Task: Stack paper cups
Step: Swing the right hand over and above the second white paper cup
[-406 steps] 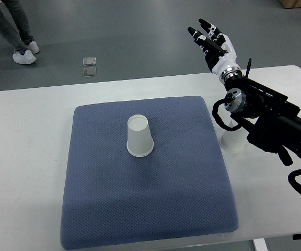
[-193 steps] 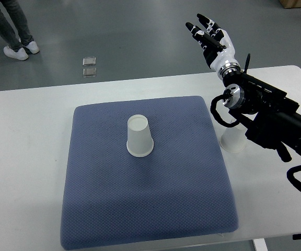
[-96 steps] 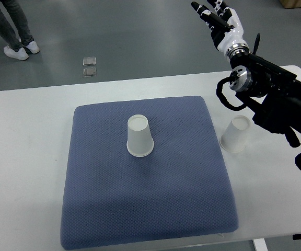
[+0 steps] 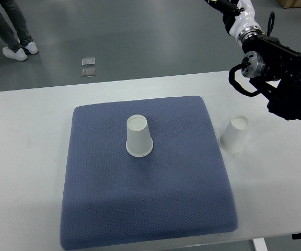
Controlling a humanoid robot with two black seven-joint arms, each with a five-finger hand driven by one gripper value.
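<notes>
One white paper cup (image 4: 139, 136) stands upside down on the blue mat (image 4: 145, 198), a little left of its middle. A second white paper cup (image 4: 234, 134) stands upside down on the white table (image 4: 30, 157), just off the mat's right edge. My right arm (image 4: 281, 83) comes in from the right edge and runs up to the top edge. Its hand (image 4: 233, 9) is high above the far table edge, well away from both cups and cut off by the picture's top. It holds nothing that I can see. The left arm does not show.
A person's legs and shoes (image 4: 14, 36) are on the floor at the far left, beyond the table. Two small square plates (image 4: 89, 67) lie on the floor behind the table's far edge.
My right arm has swung up and to the right, away from the table. The hand has gone partly past the top edge, and the cup beside the mat now shows in full.
</notes>
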